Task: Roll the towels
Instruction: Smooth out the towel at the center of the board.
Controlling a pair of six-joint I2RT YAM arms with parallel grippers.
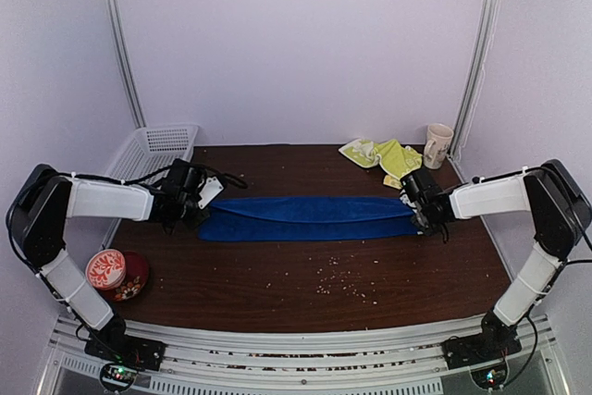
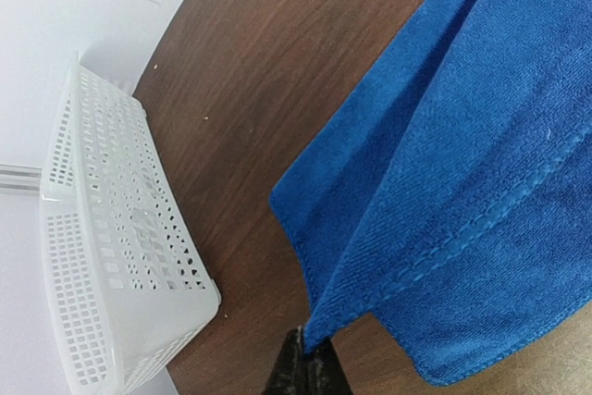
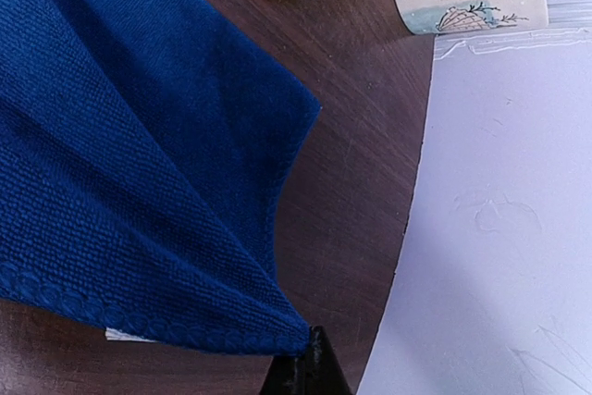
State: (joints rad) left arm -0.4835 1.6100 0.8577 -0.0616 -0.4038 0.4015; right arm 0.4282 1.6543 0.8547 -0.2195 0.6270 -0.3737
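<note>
Terry-cloth blue towel point(image 1: 310, 217), matt wood table point(image 1: 277, 284), plas. basket point(image 2: 111, 256).

The royal-blue terry towel point(image 1: 310, 216) lies stretched in a long narrow band, left to right across the middle of the surface point(image 1: 277, 275). It's folded lengthwise in layers, with a corner at each end drawn up off the wood. The smaller yellow-green towel point(image 1: 381, 156), white-patterned, sits crumpled at the far right, apart from the blue.

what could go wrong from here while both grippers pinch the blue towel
The left gripper and right gripper each pinch only a corner tip of the blue towel, so it may slip free. The mug and yellow-green towel sit close to the right gripper; a swing could hit them. Crumbs nearby could get rolled in.
</note>
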